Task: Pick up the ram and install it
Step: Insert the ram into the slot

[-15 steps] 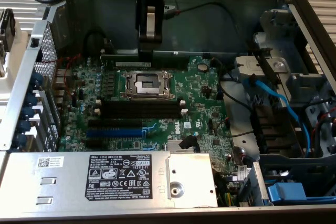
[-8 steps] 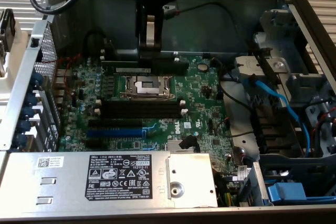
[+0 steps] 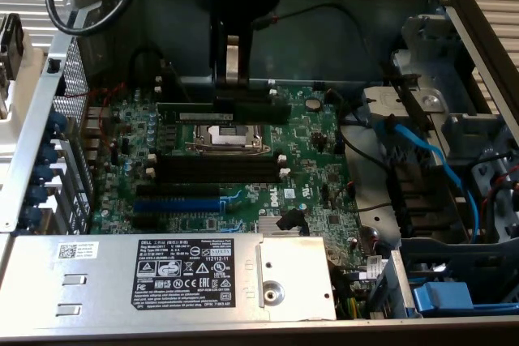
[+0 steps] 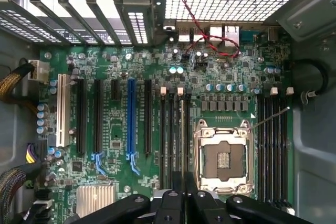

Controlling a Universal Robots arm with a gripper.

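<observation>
My gripper (image 3: pixel 233 95) comes down from above into the open computer case, shut on the ram (image 3: pixel 188 113). The ram is a long dark green stick with a white label, held level and lengthwise a little above the motherboard (image 3: pixel 316 160). In the wrist view it is a thin edge (image 4: pixel 182 129) running out from between my black fingertips (image 4: pixel 182 195), lying along the empty black slots (image 4: pixel 170 140) beside the CPU socket (image 4: pixel 223 156). In the exterior view those black slots (image 3: pixel 219 169), with white end clips, lie in front of the CPU socket (image 3: pixel 225 135).
A blue slot (image 3: pixel 178 202) and more black slots sit toward the near edge. A grey metal cover with a label (image 3: pixel 162 277) spans the front. A silver heatsink (image 3: pixel 280 224), a blue cable (image 3: pixel 430 160) and drive bays lie at the exterior view's right.
</observation>
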